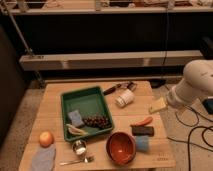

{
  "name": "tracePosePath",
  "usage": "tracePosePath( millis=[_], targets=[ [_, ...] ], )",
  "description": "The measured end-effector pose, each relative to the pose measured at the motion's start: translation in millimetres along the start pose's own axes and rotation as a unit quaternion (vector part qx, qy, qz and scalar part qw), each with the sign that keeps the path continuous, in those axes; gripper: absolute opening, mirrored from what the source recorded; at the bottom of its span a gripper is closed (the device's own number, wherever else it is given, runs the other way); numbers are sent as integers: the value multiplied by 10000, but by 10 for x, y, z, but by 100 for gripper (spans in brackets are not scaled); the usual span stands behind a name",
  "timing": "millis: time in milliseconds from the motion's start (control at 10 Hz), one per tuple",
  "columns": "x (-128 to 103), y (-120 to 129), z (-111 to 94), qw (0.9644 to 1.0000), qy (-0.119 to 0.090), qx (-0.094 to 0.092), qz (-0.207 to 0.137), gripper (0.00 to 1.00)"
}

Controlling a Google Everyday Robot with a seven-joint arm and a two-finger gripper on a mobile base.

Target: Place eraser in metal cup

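Camera view: the gripper hangs over the right edge of the table, jaws spread wide and holding nothing. The eraser lies on the table's right side (just below the carrot), well apart from the metal cup, which stands left of the red-brown bowl.

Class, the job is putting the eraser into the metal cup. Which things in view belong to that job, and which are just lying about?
Belongs to the job: eraser; metal cup; gripper, at the table's right edge.

Lying about: carrot; red-brown bowl; blue sponge; white bottle; green tray; fork.
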Motion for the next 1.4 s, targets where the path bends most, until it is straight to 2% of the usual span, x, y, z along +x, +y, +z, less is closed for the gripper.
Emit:
tracePosePath(
  millis=[200, 300, 500, 800, 900, 1400],
  targets=[
    [-14, 23, -11, 10000, 9, -3, 15, 80],
    [-9, 4, 23, 10000, 21, 64, 34, 80],
    [-40, 16, 193, 9998, 5, 154, 130, 80],
    [-146, -2, 805, 9996, -55, 204, 205, 80],
    [-176, -23, 938, 9995, -97, 202, 204, 80],
    [-188, -26, 953, 9996, -103, 196, 194, 80]
  ],
)
